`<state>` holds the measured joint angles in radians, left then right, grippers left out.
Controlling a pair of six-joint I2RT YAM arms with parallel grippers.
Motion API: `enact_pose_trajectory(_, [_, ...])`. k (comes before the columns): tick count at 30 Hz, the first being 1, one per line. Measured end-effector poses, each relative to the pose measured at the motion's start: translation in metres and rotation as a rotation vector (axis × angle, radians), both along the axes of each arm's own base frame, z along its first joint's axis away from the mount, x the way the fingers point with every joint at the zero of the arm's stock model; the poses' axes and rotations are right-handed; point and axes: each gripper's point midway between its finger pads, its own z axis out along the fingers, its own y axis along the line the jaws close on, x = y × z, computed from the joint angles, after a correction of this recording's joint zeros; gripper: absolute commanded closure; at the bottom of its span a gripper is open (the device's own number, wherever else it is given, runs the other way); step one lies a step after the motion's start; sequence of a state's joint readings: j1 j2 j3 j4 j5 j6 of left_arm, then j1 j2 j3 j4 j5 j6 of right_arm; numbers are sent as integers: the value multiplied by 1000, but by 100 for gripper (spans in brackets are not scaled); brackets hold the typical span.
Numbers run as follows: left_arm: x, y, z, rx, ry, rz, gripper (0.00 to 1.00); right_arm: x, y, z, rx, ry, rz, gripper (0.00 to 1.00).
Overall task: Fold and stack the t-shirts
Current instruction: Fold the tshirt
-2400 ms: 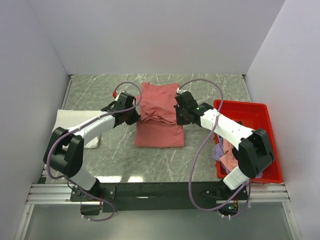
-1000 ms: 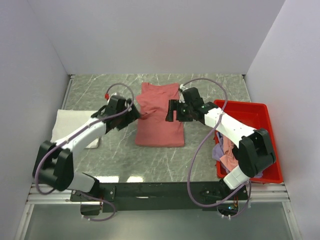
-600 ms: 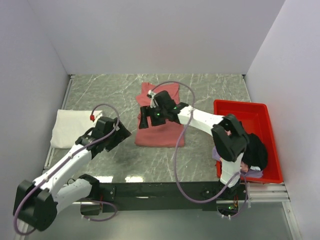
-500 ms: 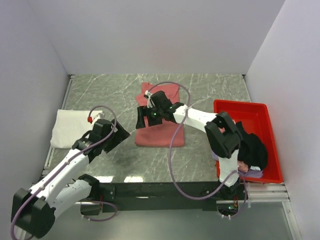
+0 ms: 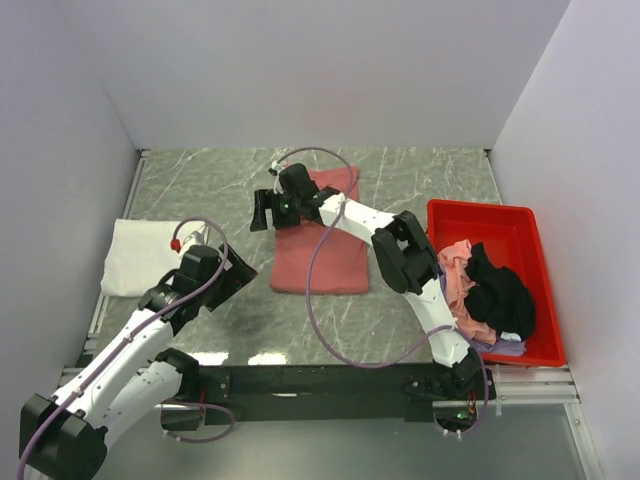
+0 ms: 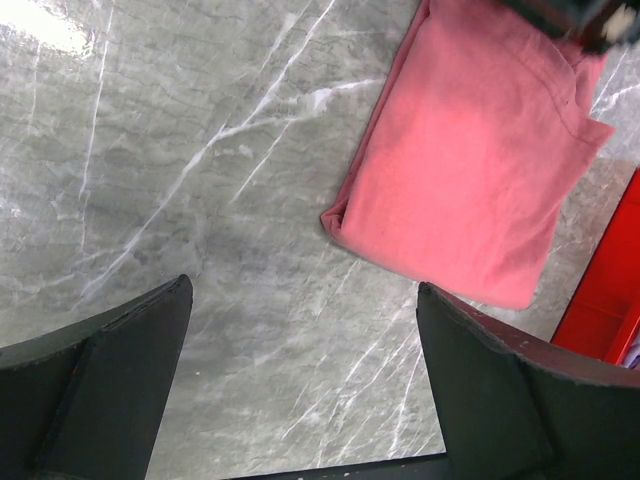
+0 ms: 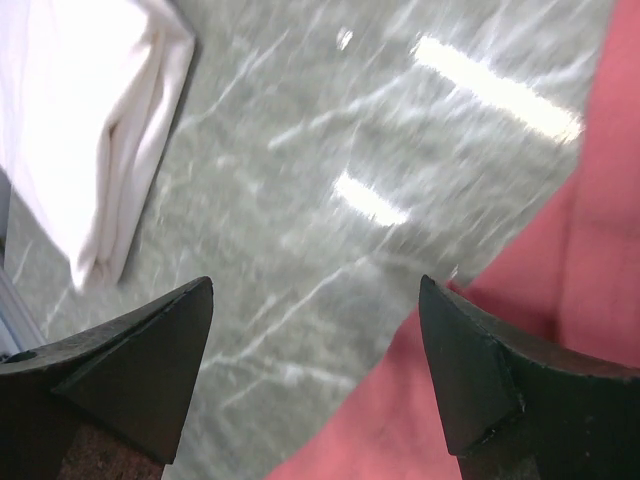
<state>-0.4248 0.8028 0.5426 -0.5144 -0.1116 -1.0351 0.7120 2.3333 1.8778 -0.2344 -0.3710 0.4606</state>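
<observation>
A dusty red t-shirt point(image 5: 322, 250) lies folded in a rectangle at the middle of the table. A white t-shirt point(image 5: 140, 255) lies folded at the left. My right gripper point(image 5: 260, 212) hangs open over the red shirt's far left corner, reaching left; its wrist view shows the red cloth point(image 7: 545, 330) on the right and the white shirt point(image 7: 90, 120) at upper left. My left gripper point(image 5: 238, 270) is open over bare table, left of the red shirt's point(image 6: 470, 160) near corner. Neither holds anything.
A red plastic tray point(image 5: 478, 207) stands at the right with a pink point(image 5: 458, 275), a black point(image 5: 500, 292) and a lavender point(image 5: 505, 347) shirt heaped in it; its edge point(image 6: 610, 290) shows in the left wrist view. Walls close in the table on three sides.
Both grippers have left the red shirt's sides. The left arm has drawn back toward the near left. The right arm has swung left across the shirt to its far left corner.
</observation>
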Motion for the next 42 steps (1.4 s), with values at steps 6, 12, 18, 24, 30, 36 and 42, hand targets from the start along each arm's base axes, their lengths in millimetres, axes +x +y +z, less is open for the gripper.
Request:
enact_pose_trajectory(6, [0, -1, -4, 7, 13, -5, 1, 25, -8, 4, -4, -4, -49, 10])
enact_pose_trajectory(12, [3, -8, -15, -6, 37, -30, 1, 31, -36, 30, -38, -59, -110, 9])
enact_pose_trajectory(18, [11, -23, -32, -24, 74, -81, 5, -15, -110, 91, -50, -159, -262, 7])
enact_pose_trajectory(24, [18, -38, -50, -50, 121, -132, 20, -58, -184, 123, 9, -246, -435, 7])
enact_pose_trajectory(30, [21, -44, -66, -44, 150, -149, 32, -105, -234, 63, -93, -143, -498, 7])
enact_pose_trajectory(36, [24, -52, -72, -65, 158, -174, 40, -125, -253, 45, -125, -104, -525, 7])
enact_pose_trajectory(42, [27, -61, -79, -85, 168, -204, 65, -132, -261, 35, -136, -71, -546, 9])
